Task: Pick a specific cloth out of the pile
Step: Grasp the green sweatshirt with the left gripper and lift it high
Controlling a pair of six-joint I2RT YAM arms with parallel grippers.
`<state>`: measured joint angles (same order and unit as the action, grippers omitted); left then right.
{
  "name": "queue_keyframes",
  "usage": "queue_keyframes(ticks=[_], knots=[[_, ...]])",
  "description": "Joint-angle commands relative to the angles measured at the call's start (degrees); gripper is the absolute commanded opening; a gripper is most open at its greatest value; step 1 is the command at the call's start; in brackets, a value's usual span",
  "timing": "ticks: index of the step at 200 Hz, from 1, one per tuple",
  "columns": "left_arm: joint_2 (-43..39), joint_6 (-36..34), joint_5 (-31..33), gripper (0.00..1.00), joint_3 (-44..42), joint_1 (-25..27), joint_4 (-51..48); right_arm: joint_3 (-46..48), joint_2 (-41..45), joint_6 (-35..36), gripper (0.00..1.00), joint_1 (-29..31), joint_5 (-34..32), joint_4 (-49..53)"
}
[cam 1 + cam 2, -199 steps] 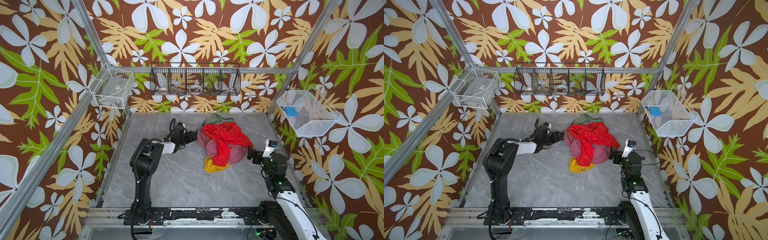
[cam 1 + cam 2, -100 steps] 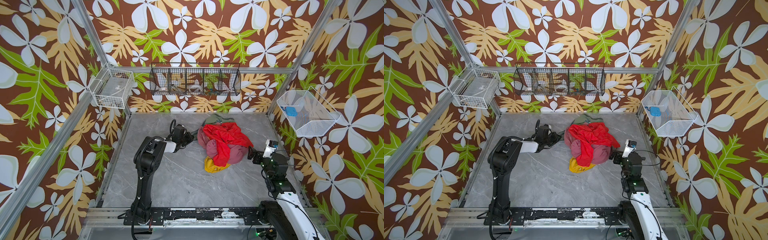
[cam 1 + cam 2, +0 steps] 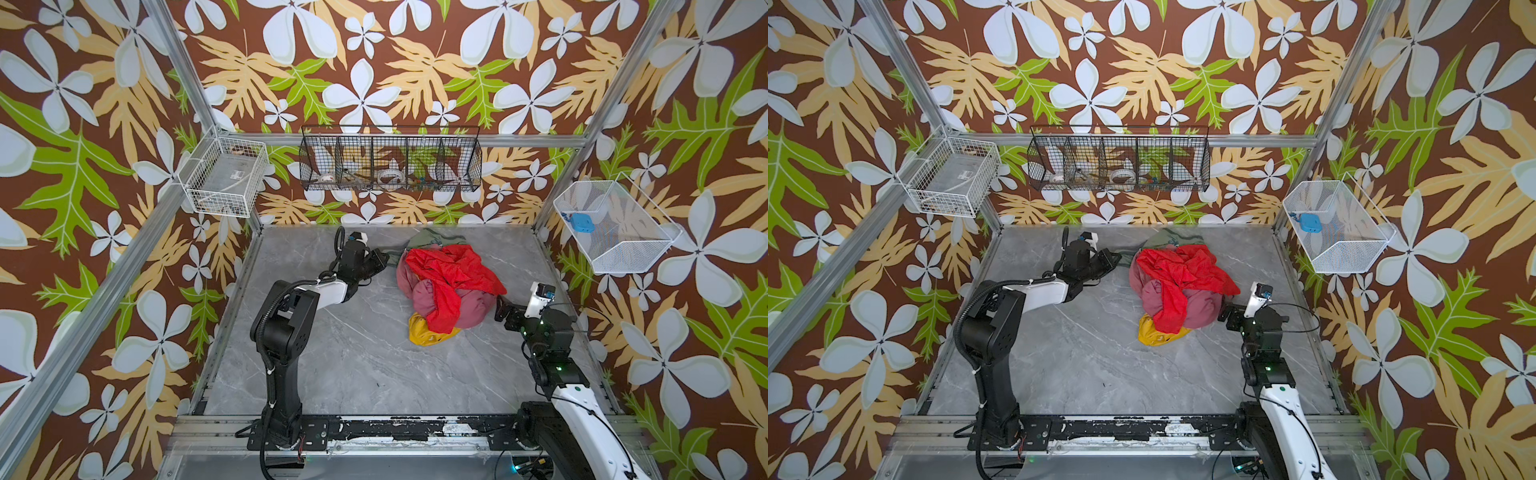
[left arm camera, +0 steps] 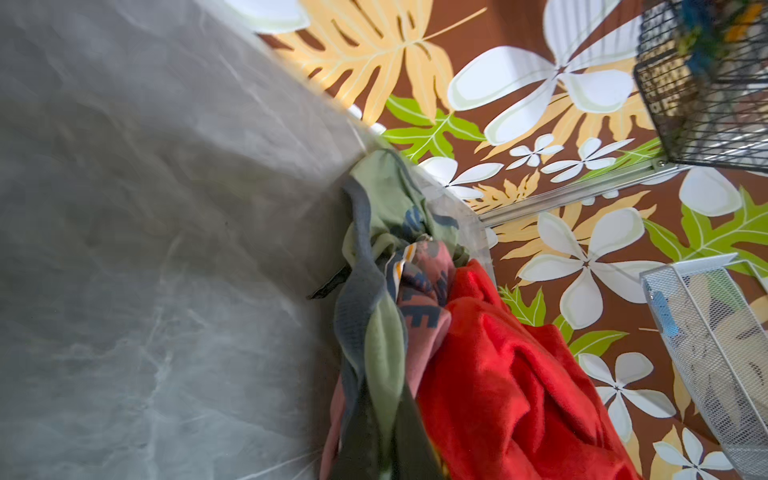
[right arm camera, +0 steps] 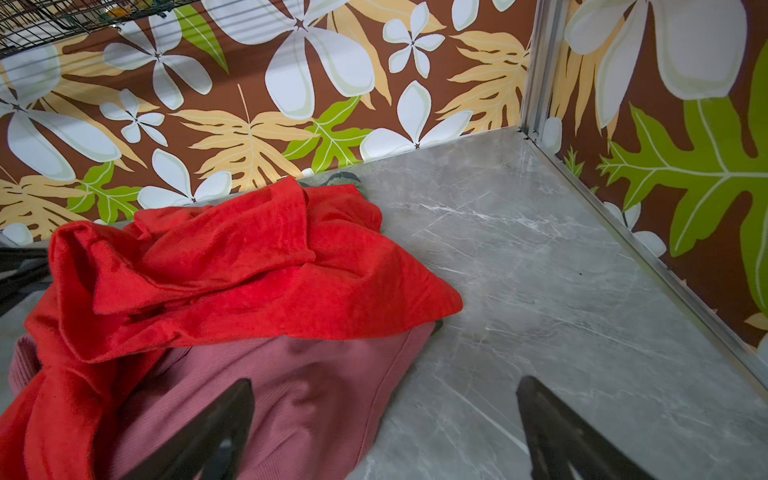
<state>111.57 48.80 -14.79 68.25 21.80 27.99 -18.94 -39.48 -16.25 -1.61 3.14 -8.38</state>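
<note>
The pile (image 3: 449,286) (image 3: 1183,282) lies mid-table: a bright red cloth (image 5: 249,257) on top, a pink-maroon one (image 5: 316,374) under it, and a yellow one (image 3: 424,334) at the front. The cloth (image 3: 428,241) (image 3: 1167,239) (image 4: 382,195), olive green with grey-blue trim and navy letters, sticks out at the pile's far side. My left gripper (image 3: 380,259) (image 3: 1115,257) (image 4: 386,440) is shut on a twisted fold of it at the pile's left edge. My right gripper (image 3: 500,309) (image 3: 1225,316) (image 5: 384,386) stands open by the pile's right side, one finger over the pink-maroon cloth.
The grey marble table (image 3: 353,365) is walled on three sides. A black wire basket (image 3: 390,158) hangs on the back wall. One white wire basket (image 3: 226,176) hangs at the left and another (image 3: 611,224), holding a blue thing, at the right.
My left gripper has closed on the olive-green cloth's fold at the pile's left edge, and the arm has shifted slightly. The right arm and the pile have not moved.
</note>
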Motion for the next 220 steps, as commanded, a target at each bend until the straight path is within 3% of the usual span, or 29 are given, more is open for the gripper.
queue_keyframes(ticks=[1, 103, 185, 220], knots=[[-2.0, -3.3, 1.5, 0.00, 2.2, 0.0, 0.0, 0.5, 0.0, -0.7, 0.98, -0.1, 0.0, -2.1], [1.0, -14.5, -5.2, 0.00, 27.9, 1.8, -13.0, 2.4, -4.4, -3.8, 0.98, -0.1, 2.1, -5.6], [8.5, -9.6, -11.1, 0.00, 49.5, 2.3, -10.5, 3.3, -4.6, -4.5, 0.98, 0.0, 0.4, -4.7], [8.6, -6.7, -11.9, 0.00, 51.5, 2.5, -6.0, 3.5, -4.6, -4.7, 0.98, 0.0, -0.4, -4.2]])
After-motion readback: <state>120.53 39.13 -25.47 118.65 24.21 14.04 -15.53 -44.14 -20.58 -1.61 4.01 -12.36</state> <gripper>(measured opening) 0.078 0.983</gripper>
